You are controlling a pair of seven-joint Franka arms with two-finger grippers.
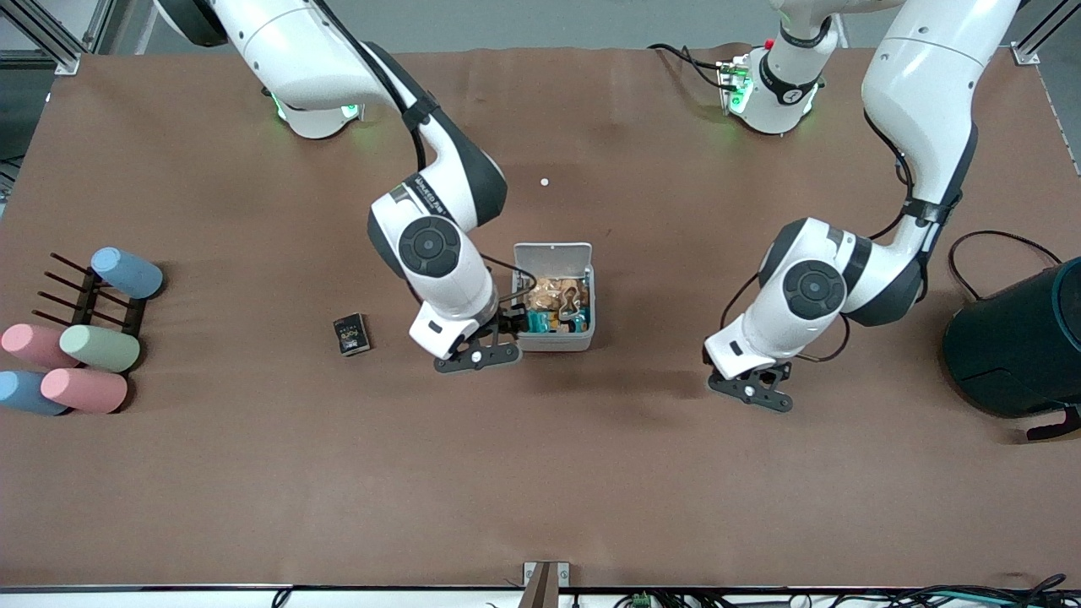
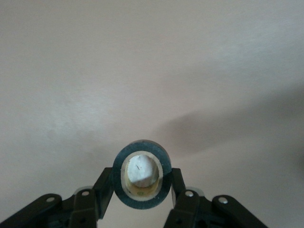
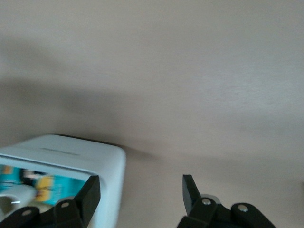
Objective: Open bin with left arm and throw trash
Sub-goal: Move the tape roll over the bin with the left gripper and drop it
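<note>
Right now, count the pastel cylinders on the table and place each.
5, all at the right arm's end: blue one on the dark rack; green and pink nearer the camera; pink and blue nearest. None appears hidden.

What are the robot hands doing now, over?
Left gripper shut on tape ring, up over the table. Right gripper open at the open grey box, small items inside. Black packet on the table, nothing blocking.
</note>
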